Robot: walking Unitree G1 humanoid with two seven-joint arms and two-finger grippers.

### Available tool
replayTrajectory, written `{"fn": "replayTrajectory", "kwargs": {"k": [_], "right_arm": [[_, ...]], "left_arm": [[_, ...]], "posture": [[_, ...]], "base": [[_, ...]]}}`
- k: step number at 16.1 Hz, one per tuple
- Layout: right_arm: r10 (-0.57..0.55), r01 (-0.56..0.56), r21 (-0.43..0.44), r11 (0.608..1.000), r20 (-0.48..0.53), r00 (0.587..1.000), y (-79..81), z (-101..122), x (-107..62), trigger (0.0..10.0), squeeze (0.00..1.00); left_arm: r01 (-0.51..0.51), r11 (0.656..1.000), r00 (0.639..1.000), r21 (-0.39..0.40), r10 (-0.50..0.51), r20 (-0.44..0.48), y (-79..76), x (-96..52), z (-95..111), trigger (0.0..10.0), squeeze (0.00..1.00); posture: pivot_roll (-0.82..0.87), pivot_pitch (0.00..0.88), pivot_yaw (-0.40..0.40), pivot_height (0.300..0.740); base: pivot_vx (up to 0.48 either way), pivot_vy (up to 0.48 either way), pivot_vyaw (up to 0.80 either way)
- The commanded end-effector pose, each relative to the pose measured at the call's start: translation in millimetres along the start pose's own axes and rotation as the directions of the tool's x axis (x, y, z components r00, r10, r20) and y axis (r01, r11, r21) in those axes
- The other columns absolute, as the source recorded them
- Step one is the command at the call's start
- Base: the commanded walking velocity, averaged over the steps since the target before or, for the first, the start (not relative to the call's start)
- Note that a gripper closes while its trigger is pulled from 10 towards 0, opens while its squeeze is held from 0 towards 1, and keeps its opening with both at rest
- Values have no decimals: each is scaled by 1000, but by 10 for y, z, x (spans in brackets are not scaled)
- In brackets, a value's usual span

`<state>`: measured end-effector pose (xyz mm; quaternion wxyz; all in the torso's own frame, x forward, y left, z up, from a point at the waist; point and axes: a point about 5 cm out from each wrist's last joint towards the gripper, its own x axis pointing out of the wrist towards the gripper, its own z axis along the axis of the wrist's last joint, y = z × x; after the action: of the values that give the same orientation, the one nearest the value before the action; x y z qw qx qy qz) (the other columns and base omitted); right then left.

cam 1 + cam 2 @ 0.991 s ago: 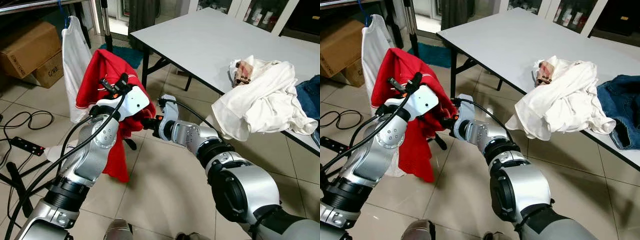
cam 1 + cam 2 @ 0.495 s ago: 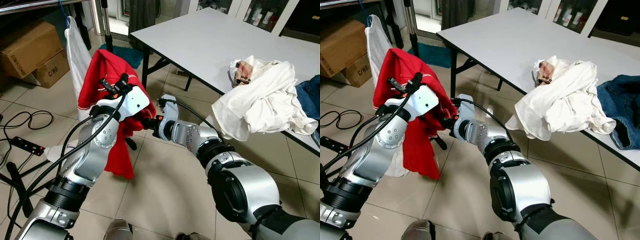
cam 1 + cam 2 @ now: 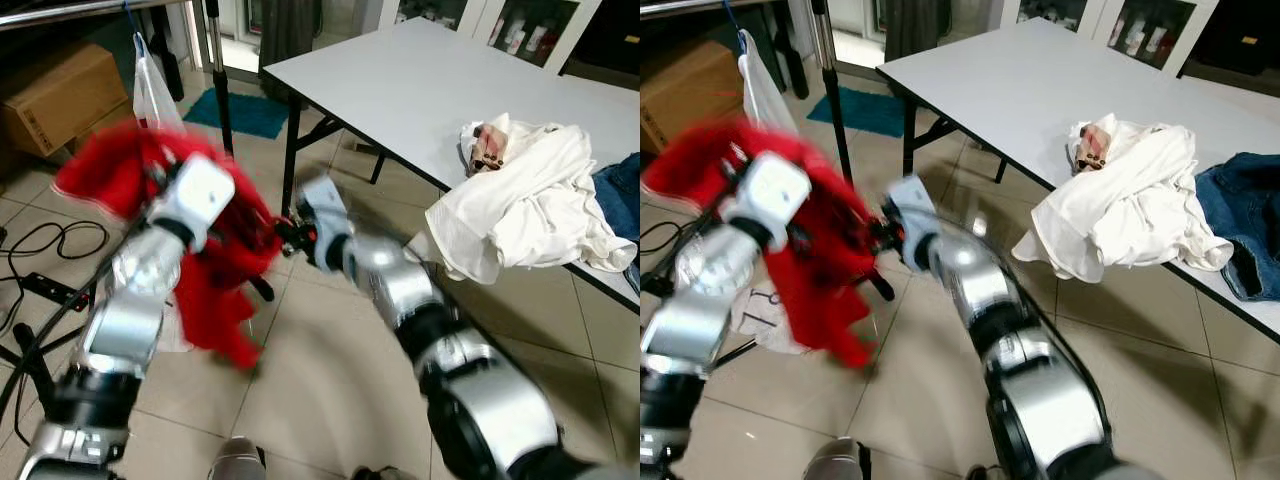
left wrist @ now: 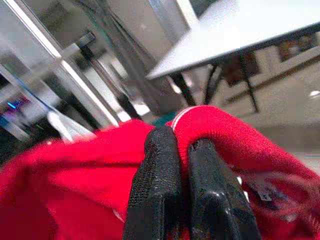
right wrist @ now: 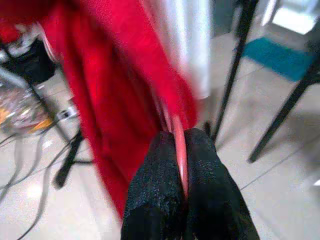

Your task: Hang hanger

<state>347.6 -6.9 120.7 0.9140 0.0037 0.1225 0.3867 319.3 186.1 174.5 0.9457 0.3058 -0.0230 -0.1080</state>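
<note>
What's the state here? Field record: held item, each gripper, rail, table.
held item: red shirt, blurred, held off the floor between both arms
left gripper: jaws shut on the shirt's fabric
right gripper: jaws shut on a thin red edge of the shirt
rail: metal bar at upper left, a white garment hanging from it
table: grey table on the right, with a white cloth pile and jeans at its edge

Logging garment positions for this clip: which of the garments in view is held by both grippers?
The red garment, pinched by the left gripper and right gripper. The white one and jeans lie on the table.
</note>
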Motion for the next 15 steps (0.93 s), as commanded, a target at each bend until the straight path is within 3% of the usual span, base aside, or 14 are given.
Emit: {"fn": "replayTrajectory", "kwargs": {"k": [1, 7, 8, 10, 12, 15], "right_arm": [[44, -41, -32, 999, 120, 992, 151, 256, 52, 10000, 0], [123, -120, -29, 992, 190, 974, 224, 352, -8, 10000, 0], [153, -138, -94, 986, 174, 973, 203, 279, -101, 10000, 0], [160, -143, -122, 982, 150, 976, 168, 162, -195, 10000, 0], [121, -107, -104, 989, 142, 982, 78, 29, -305, 10000, 0], [82, -67, -96, 993, 160, 984, 24, -20, -401, 10000, 0]], "left_arm": [[66, 997, 996, -32, -64, 56, -84, 23, 106, 10000, 0], [112, 994, 993, -3, -111, 40, -169, 66, 42, 10000, 0], [106, 994, 994, -13, -106, 27, -170, 58, -14, 10000, 0], [118, 993, 992, -18, -118, 37, -185, 25, -68, 10000, 0], [200, 980, 978, -9, -200, 60, -274, -53, -146, 10000, 0], [248, 968, 964, -50, -241, 115, -328, -98, -135, 10000, 0]], "posture": [[175, 27, -53, 740], [163, 20, -49, 740], [162, 21, -49, 740], [157, 23, -54, 740], [149, 25, -57, 740], [136, 27, -51, 740]], "base": [[0, 0, 0], [0, 0, 0], [0, 0, 0], [0, 0, 0], [0, 0, 0], [0, 0, 0]]}}
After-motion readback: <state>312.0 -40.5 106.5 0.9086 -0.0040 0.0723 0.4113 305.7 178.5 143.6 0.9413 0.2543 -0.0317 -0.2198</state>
